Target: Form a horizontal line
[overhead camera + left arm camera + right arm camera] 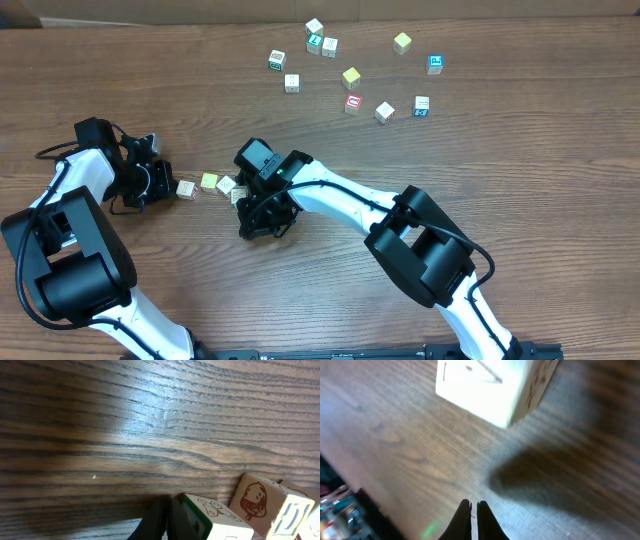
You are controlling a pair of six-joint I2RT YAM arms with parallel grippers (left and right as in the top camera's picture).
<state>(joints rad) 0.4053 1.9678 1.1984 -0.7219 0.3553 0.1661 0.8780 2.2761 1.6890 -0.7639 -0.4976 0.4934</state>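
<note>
Four small wooden cubes lie in a rough row in the overhead view: a pale cube [186, 188], a yellow-faced cube [209, 181], a pale cube [226, 185] and another pale cube [240, 195] set slightly lower. My left gripper [165, 184] is shut and empty, its tips [164, 516] touching the green-edged end cube [215, 519]. An acorn-marked cube [260, 500] sits just beyond it. My right gripper [252, 215] is shut and empty [474, 510], low over the table beside the row's right end. A pale cube [490, 385] lies ahead of its tips, apart from them.
Several other letter cubes are scattered at the back of the table, among them a red-marked cube [353, 103], blue-marked cubes [435, 64] [421, 106], a green-marked one [277, 61] and yellowish ones [351, 77] [402, 42]. The table's far edge runs along the top.
</note>
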